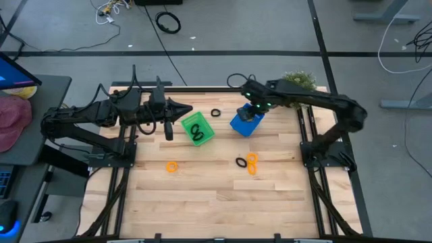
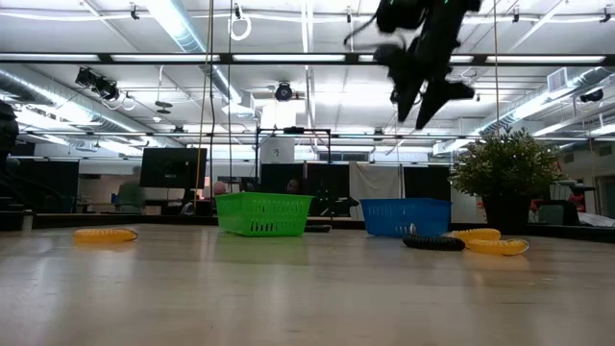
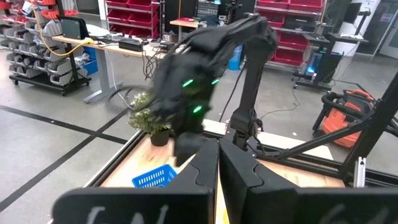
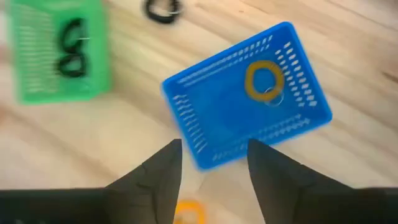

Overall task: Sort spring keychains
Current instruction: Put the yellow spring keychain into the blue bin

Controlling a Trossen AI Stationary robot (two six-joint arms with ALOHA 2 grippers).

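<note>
My right gripper (image 4: pixel 211 163) hangs with fingers spread above the blue plastic mesh basket (image 4: pixel 205 93), where an orange coiled keychain (image 4: pixel 263 81) lies; I judge orange ones go there, black ones in the green mesh basket (image 4: pixel 37 62).

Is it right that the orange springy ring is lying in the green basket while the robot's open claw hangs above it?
Not quite. The orange ring lies in the blue basket, as the right wrist view shows. The open right gripper does hang above it.
</note>
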